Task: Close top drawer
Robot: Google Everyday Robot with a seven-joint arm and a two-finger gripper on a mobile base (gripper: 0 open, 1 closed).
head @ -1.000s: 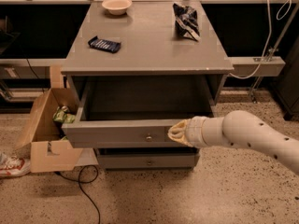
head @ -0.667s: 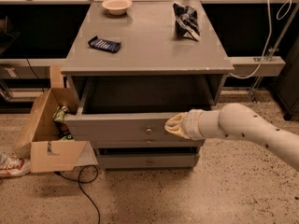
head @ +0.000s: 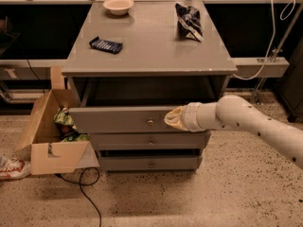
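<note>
Cabinet top (head: 151, 46) holds bowl (head: 118, 5), dark packet (head: 106, 45), crumpled bag (head: 189, 21); closed gripper fingers (head: 174, 118) touch top drawer (head: 118, 119)

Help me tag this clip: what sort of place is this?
Likely a lab or workshop test area, not a home: speckled hard floor, an open cardboard box, a loose cable by the grey cabinet. The tool sits against the top drawer, right of its knob.

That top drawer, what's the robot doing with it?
The robot's arm reaches in from the picture's right, and its gripper sits against the front of the top drawer, just right of the knob. The drawer sticks out a good way from the cabinet, so it is not shut yet. A bowl and a snack bag sit on top.
</note>
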